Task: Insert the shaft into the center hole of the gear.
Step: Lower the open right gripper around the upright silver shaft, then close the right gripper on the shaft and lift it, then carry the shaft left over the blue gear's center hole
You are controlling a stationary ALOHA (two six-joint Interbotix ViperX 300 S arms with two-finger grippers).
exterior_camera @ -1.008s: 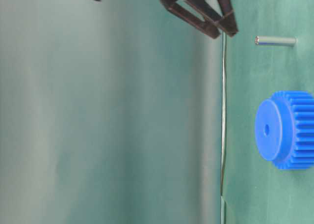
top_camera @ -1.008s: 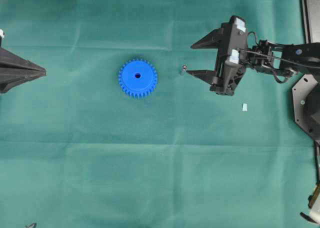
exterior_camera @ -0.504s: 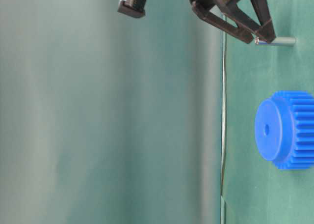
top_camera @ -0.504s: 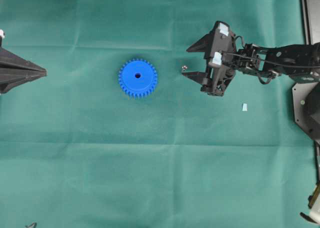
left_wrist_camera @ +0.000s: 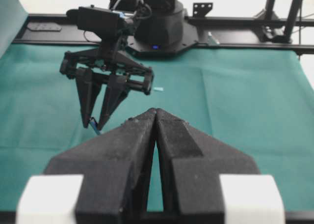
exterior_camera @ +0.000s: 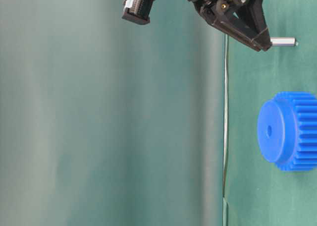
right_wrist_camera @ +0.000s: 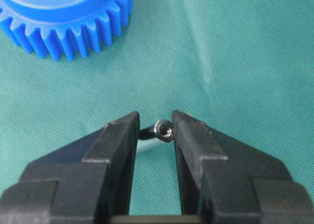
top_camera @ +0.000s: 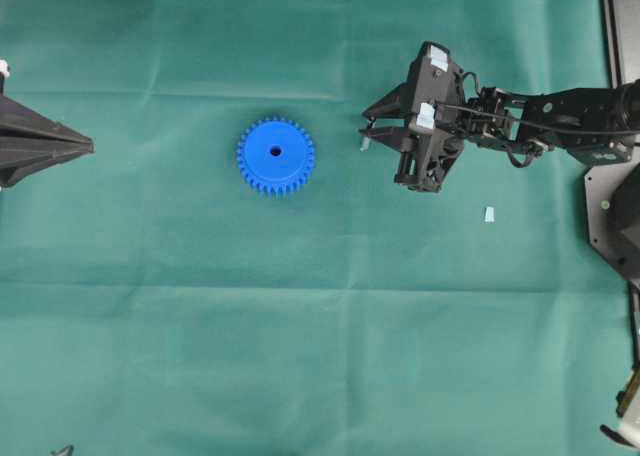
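Note:
The blue gear (top_camera: 275, 157) lies flat on the green cloth, its center hole (top_camera: 275, 152) facing up and unobstructed. It also shows as the gear (exterior_camera: 290, 131) in the table-level view and the gear (right_wrist_camera: 68, 17) in the right wrist view. To the gear's right, my right gripper (top_camera: 365, 136) has closed narrowly around the top of the small silver shaft (right_wrist_camera: 163, 130). The shaft's top end rests against one finger (right_wrist_camera: 191, 135), and its body slants to the other. The shaft (exterior_camera: 283, 41) still stands on the cloth. My left gripper (left_wrist_camera: 156, 112) is shut and empty at the far left.
A small pale scrap (top_camera: 489, 214) lies on the cloth to the right of the right gripper. The right arm's base plate (top_camera: 612, 211) sits at the right edge. The cloth has shallow creases.
My right gripper moved slightly left and down over the shaft, and its jaws went from wide open to a narrow gap around it. The gear and left arm stayed put.

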